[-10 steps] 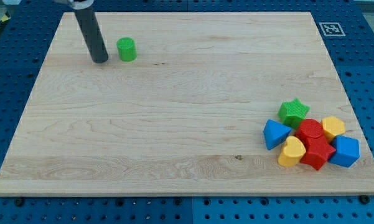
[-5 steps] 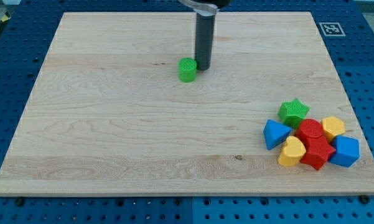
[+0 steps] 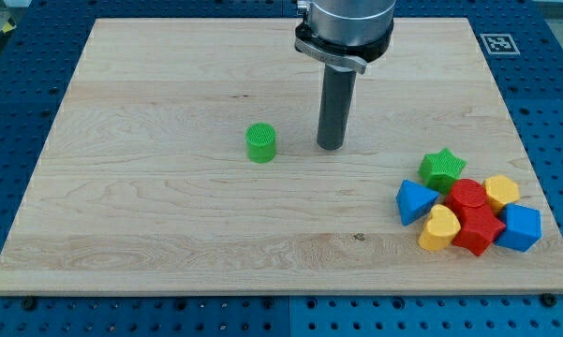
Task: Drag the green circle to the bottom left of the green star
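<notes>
The green circle [image 3: 260, 142] stands alone on the wooden board [image 3: 169, 225], a little left of the middle. My tip [image 3: 331, 146] is to its right, apart from it by a clear gap. The green star [image 3: 442, 169] sits far to the view's right, at the top left of a cluster of blocks. The rod rises from the tip toward the view's top.
Below the star, packed together, are a blue triangle [image 3: 413, 201], a yellow heart [image 3: 439, 229], a red circle [image 3: 467, 197], a red block [image 3: 478, 231], a yellow hexagon [image 3: 501, 191] and a blue block [image 3: 521, 227]. A marker tag [image 3: 496, 43] is at the board's top right corner.
The green circle has moved from the top left toward the middle, down and to the right overall. My tip has passed it and now stands to its right, lower down.
</notes>
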